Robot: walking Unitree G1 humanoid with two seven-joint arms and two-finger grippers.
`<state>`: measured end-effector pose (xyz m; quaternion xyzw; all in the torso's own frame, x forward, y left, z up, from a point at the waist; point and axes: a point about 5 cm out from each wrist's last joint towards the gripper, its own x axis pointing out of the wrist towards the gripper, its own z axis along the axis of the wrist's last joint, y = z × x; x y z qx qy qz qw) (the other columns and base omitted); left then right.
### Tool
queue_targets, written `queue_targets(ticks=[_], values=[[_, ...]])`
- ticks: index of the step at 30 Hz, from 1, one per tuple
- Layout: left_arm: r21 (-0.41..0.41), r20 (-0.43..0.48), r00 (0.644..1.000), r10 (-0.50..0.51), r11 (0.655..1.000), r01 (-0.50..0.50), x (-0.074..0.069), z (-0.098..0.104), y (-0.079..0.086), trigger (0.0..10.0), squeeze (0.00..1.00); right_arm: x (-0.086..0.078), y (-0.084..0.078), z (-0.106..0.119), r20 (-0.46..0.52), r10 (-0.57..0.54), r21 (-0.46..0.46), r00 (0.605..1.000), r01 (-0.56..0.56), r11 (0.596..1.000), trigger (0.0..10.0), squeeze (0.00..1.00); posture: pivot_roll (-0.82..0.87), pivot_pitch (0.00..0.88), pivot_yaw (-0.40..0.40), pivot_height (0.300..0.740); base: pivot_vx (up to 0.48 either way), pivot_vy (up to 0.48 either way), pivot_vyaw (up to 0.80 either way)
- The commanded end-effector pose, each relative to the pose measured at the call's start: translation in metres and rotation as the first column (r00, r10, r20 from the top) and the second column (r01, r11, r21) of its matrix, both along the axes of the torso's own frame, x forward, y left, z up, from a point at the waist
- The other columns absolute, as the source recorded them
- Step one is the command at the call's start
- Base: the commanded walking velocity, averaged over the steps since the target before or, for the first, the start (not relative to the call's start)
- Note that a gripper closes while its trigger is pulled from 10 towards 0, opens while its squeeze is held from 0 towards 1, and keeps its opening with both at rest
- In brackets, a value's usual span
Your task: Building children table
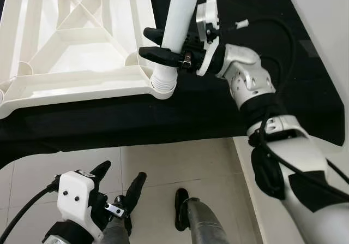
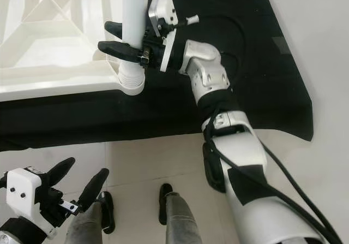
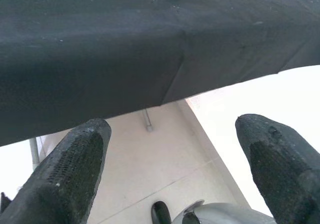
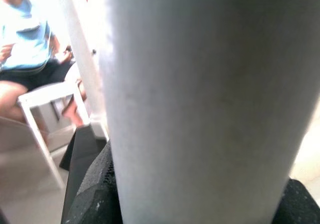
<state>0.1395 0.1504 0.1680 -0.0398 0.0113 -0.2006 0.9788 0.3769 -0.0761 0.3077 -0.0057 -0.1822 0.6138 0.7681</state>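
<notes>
A white plastic tabletop lies upside down on a black-covered table, ribs showing. A white tube leg stands upright at the tabletop's near right corner, its ribbed lower end in the corner socket. My right gripper is shut on the leg just above the socket, one black finger on each side. The leg sits close before the right wrist camera. My left gripper hangs at table-top height just off the table's front edge, open and holding nothing, its fingers spread wide.
The black cloth drapes over the table's front edge. Pale floor tiles lie below, with my own legs on them. A white wall runs along the right. A person sits on a white chair in the background.
</notes>
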Motion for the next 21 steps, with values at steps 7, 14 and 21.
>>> queue_targets(ticks=[7, 14, 21], values=[[-0.008, -0.05, 0.999, 0.006, 1.0, -0.007, 0.012, -0.017, 0.004, 10.0, 0.0, -0.015, -0.033, 0.007, -0.043, 0.005, 0.308, 0.999, 0.008, 0.951, 10.0, 0.0, 0.12, 0.308, -0.099, 0.74, 0.0, 0.0, 0.0], [-0.011, -0.05, 0.997, 0.052, 0.999, -0.053, 0.037, -0.027, 0.012, 10.0, 0.0, -0.033, -0.037, 0.001, -0.033, -0.056, 0.328, 0.998, 0.064, 0.942, 10.0, 0.0, 0.1, 0.224, -0.098, 0.74, 0.0, 0.0, 0.0], [0.061, -0.005, 0.994, 0.109, 0.992, -0.108, 0.062, -0.03, 0.022, 10.0, 0.0, -0.051, -0.032, -0.033, -0.138, -0.21, 0.295, 0.968, 0.242, 0.924, 10.0, 0.0, 0.08, 0.163, -0.083, 0.74, 0.0, 0.0, 0.0]])
